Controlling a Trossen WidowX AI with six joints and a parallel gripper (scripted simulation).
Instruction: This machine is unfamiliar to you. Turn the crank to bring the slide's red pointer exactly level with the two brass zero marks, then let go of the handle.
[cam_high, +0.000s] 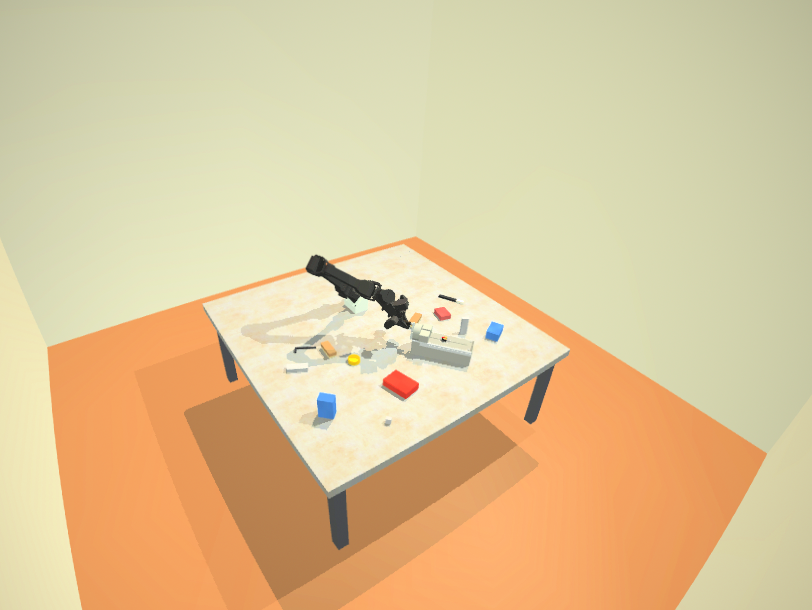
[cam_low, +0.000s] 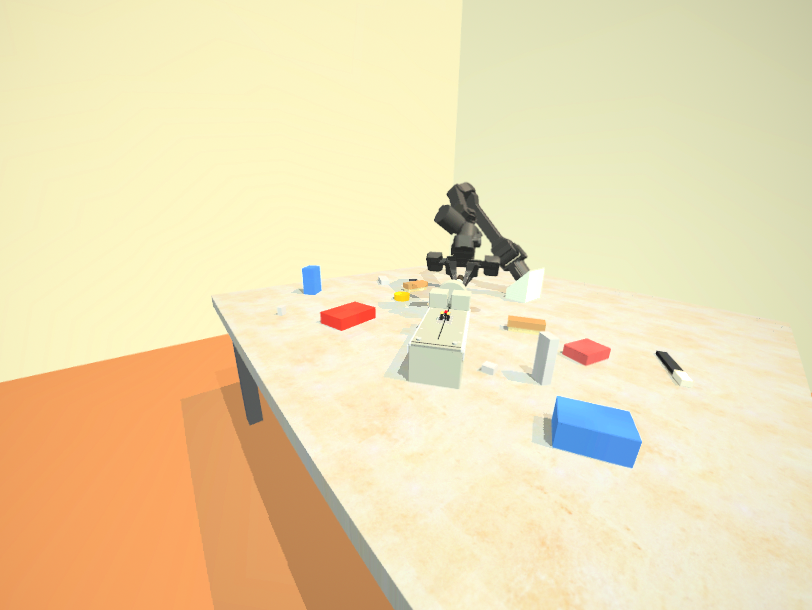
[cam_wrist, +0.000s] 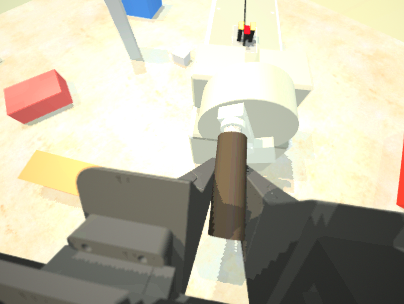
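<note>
Grey post (cam_high: 464, 325) (cam_low: 544, 358) (cam_wrist: 123, 29) upright beside the machine (cam_high: 441, 351) (cam_low: 435, 365) (cam_wrist: 250, 90).

bright light throws overlapping shadows beneath the table (cam_high: 452, 438); pale glare whitens the wrist view.
</note>
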